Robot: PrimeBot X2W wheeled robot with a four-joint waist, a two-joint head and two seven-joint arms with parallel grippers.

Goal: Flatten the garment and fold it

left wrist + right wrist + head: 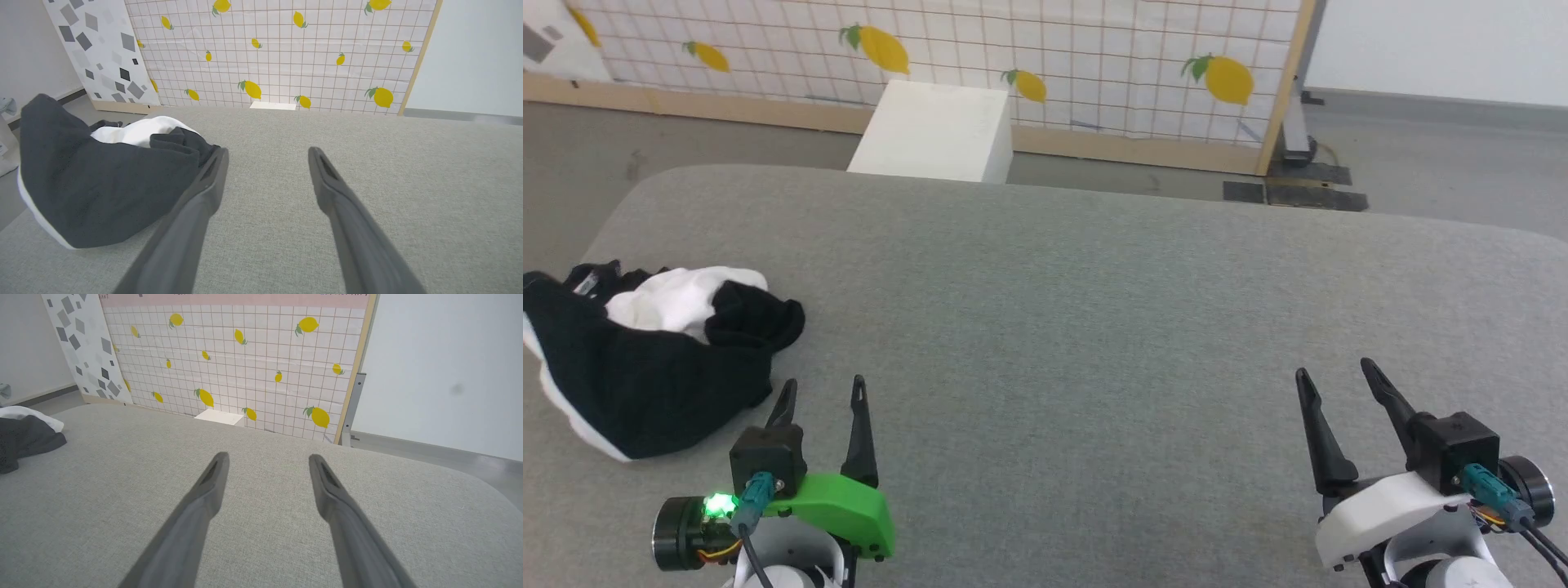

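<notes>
Garment [645, 384] crumpled just left of the open left gripper [823, 396].

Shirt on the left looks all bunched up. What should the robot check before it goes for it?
1. Left fingers open: ok.
2. Right fingers open: ok.
3. Both sets of fingers empty: ok.
4. Shirt lying flat: not ok, it is a crumpled heap, black cloth over white.
5. Shirt wholly on the table: cannot tell, it lies at the left edge.
6. Room to spread it: ok, the table to the shirt's right is bare, and the box stands behind the table.
</notes>
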